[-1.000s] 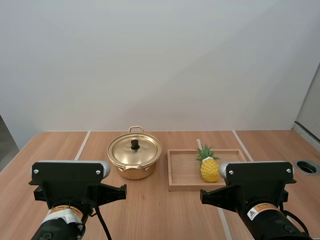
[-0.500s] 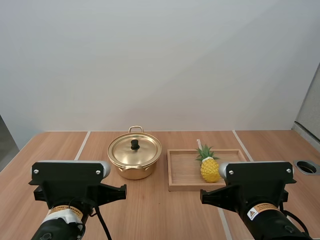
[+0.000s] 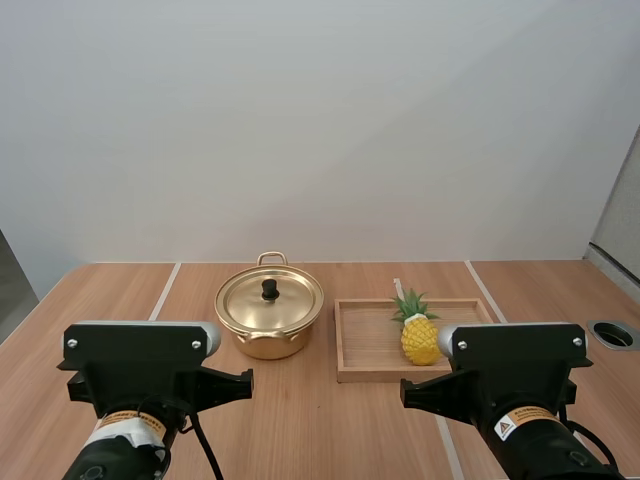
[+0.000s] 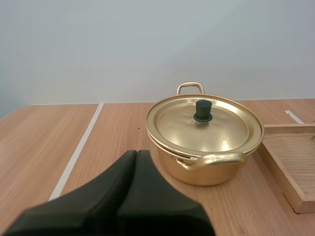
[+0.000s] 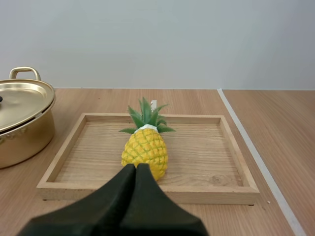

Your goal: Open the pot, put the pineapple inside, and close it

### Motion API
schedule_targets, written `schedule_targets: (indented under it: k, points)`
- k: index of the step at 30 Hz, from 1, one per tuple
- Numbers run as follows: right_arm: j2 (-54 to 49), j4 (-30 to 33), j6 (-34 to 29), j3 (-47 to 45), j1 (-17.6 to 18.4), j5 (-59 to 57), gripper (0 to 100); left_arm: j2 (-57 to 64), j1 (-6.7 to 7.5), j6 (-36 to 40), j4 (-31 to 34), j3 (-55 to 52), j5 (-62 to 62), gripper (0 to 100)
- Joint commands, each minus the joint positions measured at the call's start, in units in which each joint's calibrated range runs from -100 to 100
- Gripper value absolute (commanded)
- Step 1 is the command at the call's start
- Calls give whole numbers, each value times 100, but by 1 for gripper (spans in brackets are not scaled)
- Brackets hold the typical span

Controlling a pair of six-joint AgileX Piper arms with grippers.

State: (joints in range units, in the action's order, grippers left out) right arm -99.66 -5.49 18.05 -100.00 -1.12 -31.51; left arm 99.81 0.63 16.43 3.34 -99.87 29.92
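Note:
A gold pot point(image 3: 269, 318) with its lid point(image 3: 270, 299) on stands at the table's middle; the lid has a black knob point(image 4: 203, 111). To its right a yellow pineapple point(image 3: 419, 332) with green leaves lies in a wooden tray point(image 3: 365, 340). My left gripper point(image 4: 136, 155) is shut on nothing, its fingers together as one dark wedge, short of the pot point(image 4: 204, 140). My right gripper point(image 5: 136, 168) is also shut on nothing, just in front of the tray point(image 5: 64, 155) and pointing at the pineapple point(image 5: 144, 148).
Both arm bases sit at the table's near edge, left point(image 3: 140, 375) and right point(image 3: 515, 375). White lines point(image 3: 163, 291) run across the wooden table. A round hole point(image 3: 613, 333) is set in the table at far right.

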Motion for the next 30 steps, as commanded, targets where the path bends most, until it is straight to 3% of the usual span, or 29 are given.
schedule_targets:
  k: [1,30]
  points:
    - [-34,-19,17,0,-20,23,0,19,-11,65,25,-13,-56,0]
    - [-34,-275,17,0,-20,28,0,19,-11,65,25,-13,-56,0]
